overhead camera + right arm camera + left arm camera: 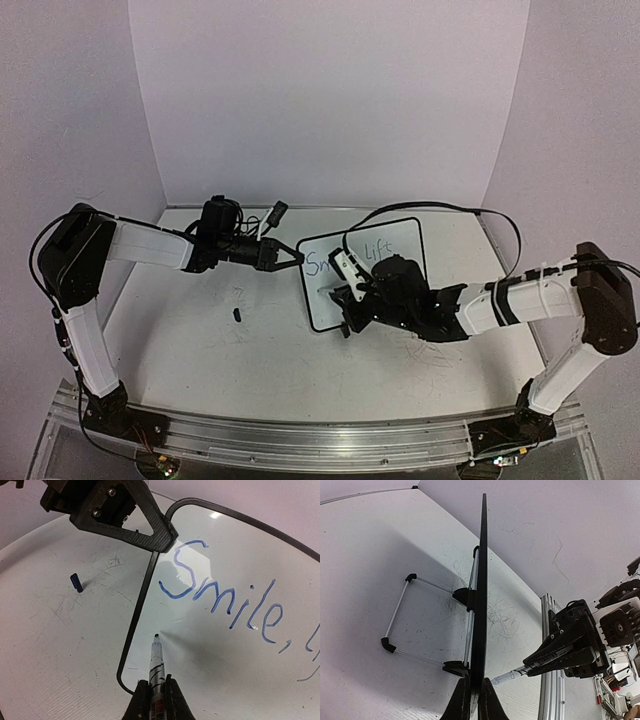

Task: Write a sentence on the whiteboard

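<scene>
The whiteboard (pixel 400 240) stands tilted at mid-table, its black frame pinched at the left edge by my left gripper (pixel 296 256), which is shut on it. The left wrist view shows the whiteboard (pixel 483 570) edge-on between the left gripper (pixel 476 700) fingers. On the whiteboard (pixel 235 670) the sentence (pixel 225 595) reads "Smile," in blue, with further strokes running off to the right. My right gripper (pixel 156 700) is shut on a silver marker (pixel 158 662). The marker tip meets its shadow on the board's lower left, below the "S". The right gripper (pixel 347 298) sits in front of the board.
A small dark marker cap (pixel 75 582) lies on the scuffed tabletop left of the board, and the cap (pixel 238 314) also shows from above. A wire stand (pixel 400 611) props the board from behind. White walls close in the back and sides.
</scene>
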